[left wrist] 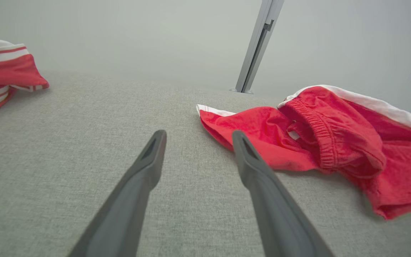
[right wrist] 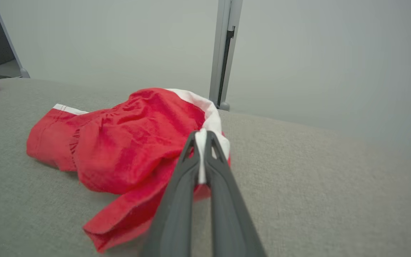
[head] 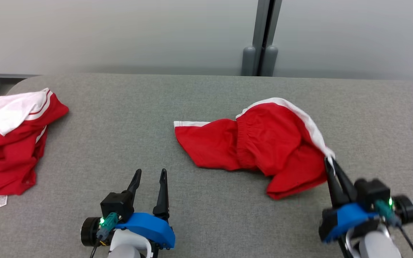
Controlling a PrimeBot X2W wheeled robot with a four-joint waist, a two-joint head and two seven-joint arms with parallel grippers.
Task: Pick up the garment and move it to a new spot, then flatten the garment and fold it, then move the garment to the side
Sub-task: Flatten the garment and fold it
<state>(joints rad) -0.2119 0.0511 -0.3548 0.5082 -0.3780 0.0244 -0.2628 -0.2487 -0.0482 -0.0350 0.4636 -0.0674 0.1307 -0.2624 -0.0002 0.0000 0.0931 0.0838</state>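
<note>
The garment [head: 260, 143] is a pair of red shorts with white trim, crumpled on the grey table [head: 192, 93] right of centre. It also appears in the left wrist view [left wrist: 319, 142] and the right wrist view [right wrist: 127, 142]. My right gripper [head: 330, 163] is shut on the white-trimmed edge at the garment's right end, and the white cloth is pinched between its fingers [right wrist: 187, 167]. My left gripper [head: 151, 175] stands open near the front edge, left of the garment, with nothing between its fingers [left wrist: 148, 160].
A second red and white garment [head: 9, 139] lies bunched at the table's left edge, also seen in the left wrist view [left wrist: 2, 71]. A grey post [head: 262, 39] stands behind the table against the pale wall.
</note>
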